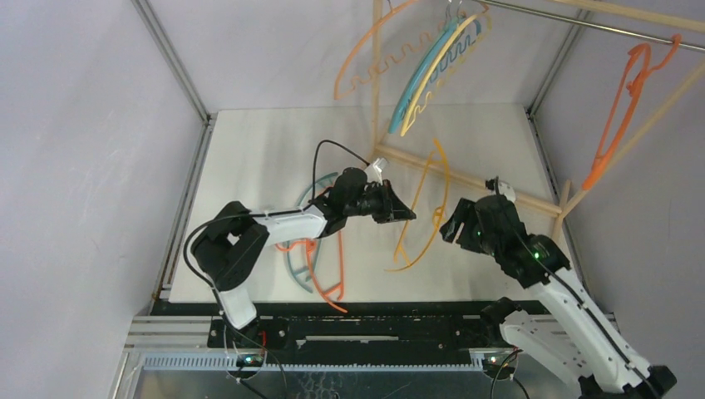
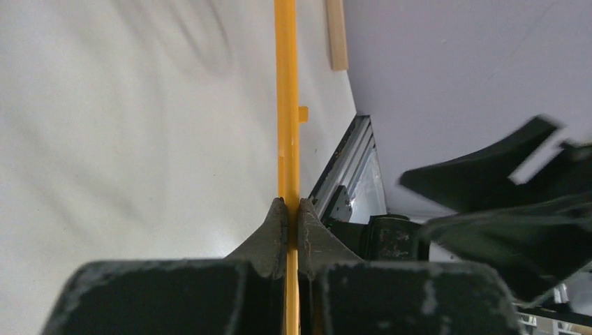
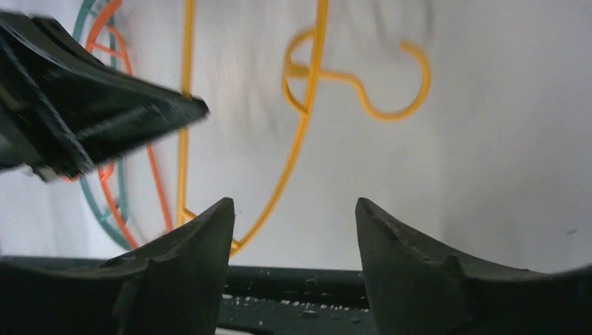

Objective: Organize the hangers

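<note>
One yellow hanger [image 1: 449, 179] is up off the table [image 1: 249, 150], roughly upright over its middle. The left gripper [image 2: 290, 206] has it: fingers pressed together on the thin bar, seen edge-on in the left wrist view. The right gripper [image 3: 293, 202] is just beside the hanger on its right, fingers spread wide, empty and not touching it. Two more lie flat on the table under the left arm and overlap: orange hanger [image 1: 320, 283] and teal hanger [image 1: 295, 270]. Four hang from the rod [image 1: 582, 21]: peach hanger [image 1: 366, 50], blue hanger [image 1: 420, 71] and cream hanger [image 1: 432, 83] bunched at top centre, and a far orange hanger [image 1: 619, 116] well apart at right.
</note>
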Controlling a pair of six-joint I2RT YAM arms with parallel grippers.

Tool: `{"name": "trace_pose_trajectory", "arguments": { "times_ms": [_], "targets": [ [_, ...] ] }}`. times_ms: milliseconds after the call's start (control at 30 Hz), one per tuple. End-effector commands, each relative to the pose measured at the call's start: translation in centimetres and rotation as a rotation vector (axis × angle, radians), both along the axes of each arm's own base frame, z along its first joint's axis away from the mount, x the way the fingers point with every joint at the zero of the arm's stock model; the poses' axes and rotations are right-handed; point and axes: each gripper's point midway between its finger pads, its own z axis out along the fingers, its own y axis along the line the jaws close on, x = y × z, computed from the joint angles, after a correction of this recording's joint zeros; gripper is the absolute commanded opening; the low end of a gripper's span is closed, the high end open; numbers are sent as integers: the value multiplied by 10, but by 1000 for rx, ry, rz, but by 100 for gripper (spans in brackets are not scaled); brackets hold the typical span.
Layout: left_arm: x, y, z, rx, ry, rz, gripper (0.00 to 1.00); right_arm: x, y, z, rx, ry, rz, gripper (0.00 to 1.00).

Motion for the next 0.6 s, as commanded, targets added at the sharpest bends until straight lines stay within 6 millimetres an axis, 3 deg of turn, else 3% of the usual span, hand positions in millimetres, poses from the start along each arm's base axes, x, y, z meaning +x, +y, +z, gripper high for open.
{"name": "trace_pose_trajectory", "arguments": {
  "times_ms": [0, 167, 267, 567],
  "targets": [
    [17, 6, 82, -160, -143, 58, 0, -14, 29, -6, 256, 6, 40, 76],
    [28, 16, 130, -262, -185, 110, 0, -23, 44, -13, 416, -4, 50, 80],
    [28, 16, 151, -316, -188, 111, 0, -19, 50, -9, 482, -55, 56, 80],
    [15, 30, 160, -392, -175, 126, 0, 3, 53, 36, 686, -302, 18, 77]
  ]
}}
